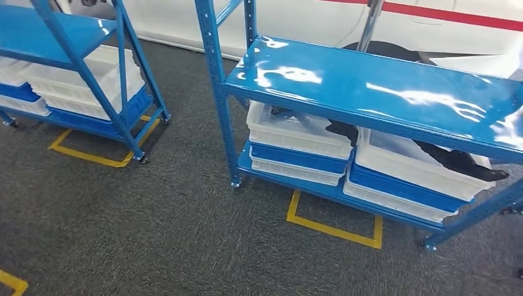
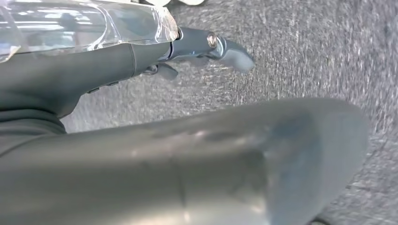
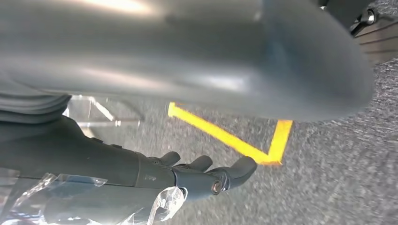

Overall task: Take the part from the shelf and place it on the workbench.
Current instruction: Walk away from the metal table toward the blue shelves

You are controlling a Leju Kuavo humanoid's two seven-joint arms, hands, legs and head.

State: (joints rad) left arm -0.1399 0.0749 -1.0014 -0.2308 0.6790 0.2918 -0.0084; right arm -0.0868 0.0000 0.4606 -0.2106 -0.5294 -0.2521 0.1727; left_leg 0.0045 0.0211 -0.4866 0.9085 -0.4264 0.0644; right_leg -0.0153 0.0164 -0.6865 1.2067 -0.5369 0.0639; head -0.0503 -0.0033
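Black parts lie in white bins on the lower level of the nearer blue shelf (image 1: 370, 86) in the head view: one dark part (image 1: 456, 161) in the right-hand bin (image 1: 419, 172), another (image 1: 342, 131) at the edge of the left-hand bin (image 1: 296, 132). The shelf's top board partly hides both. My left hand (image 2: 117, 65) hangs over grey carpet with its fingers (image 2: 211, 47) stretched out and nothing in them. Over the carpet too, my right hand (image 3: 141, 173) holds nothing, its fingers (image 3: 211, 171) extended and apart. Clear plastic film covers the backs of both hands.
A second blue shelf (image 1: 55, 31) with white and blue bins stands at the left. Yellow tape marks (image 1: 333, 228) the floor in front of the near shelf, and a yellow corner (image 3: 225, 138) lies under my right hand. A white car body (image 1: 432, 24) is behind the shelves.
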